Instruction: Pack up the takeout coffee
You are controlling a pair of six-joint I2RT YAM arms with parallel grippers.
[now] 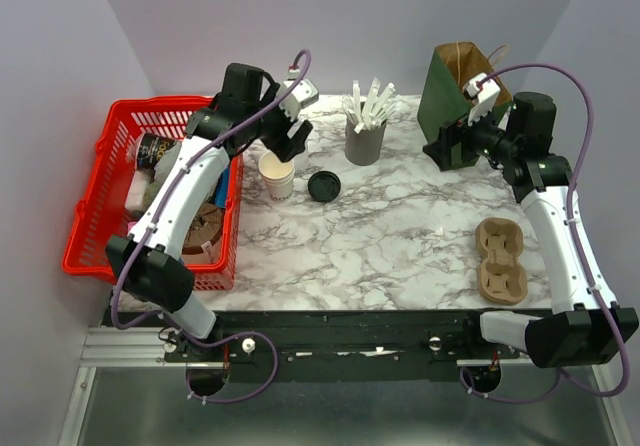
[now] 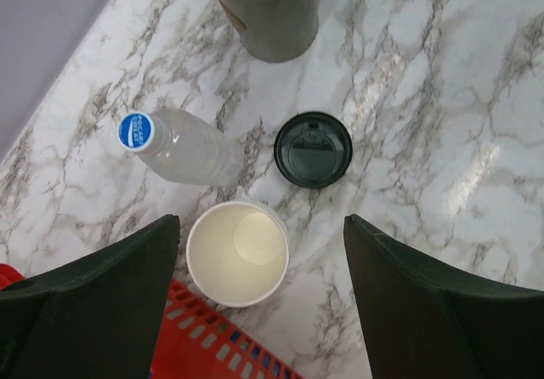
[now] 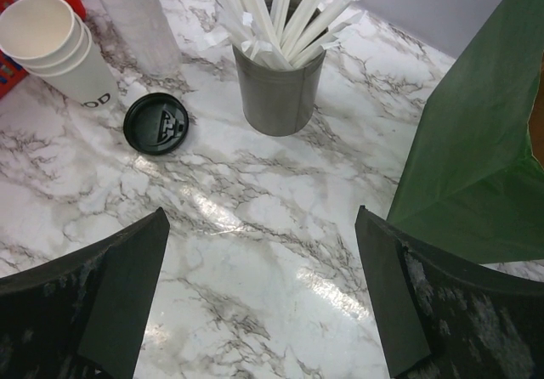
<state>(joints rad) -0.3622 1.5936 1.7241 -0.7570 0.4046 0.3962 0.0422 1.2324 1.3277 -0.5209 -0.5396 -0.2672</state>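
Note:
No cup wearing a black lid shows. A stack of plain cream paper cups (image 1: 277,173) stands open-topped by the red basket, also in the left wrist view (image 2: 237,251) and the right wrist view (image 3: 51,43). A loose black round lid (image 1: 322,185) lies flat on the marble just right of it (image 2: 313,149) (image 3: 156,123). My left gripper (image 1: 290,144) hovers open above the cup stack (image 2: 262,219), holding nothing. My right gripper (image 1: 441,152) is open and empty over bare marble (image 3: 262,213), beside the green paper bag (image 1: 455,86).
A grey cup of white sticks (image 1: 365,138) stands behind the lid. A clear water bottle (image 2: 183,148) stands near the cups. A red basket (image 1: 110,126) with items sits at the left. A brown cup carrier (image 1: 500,258) lies at the right front.

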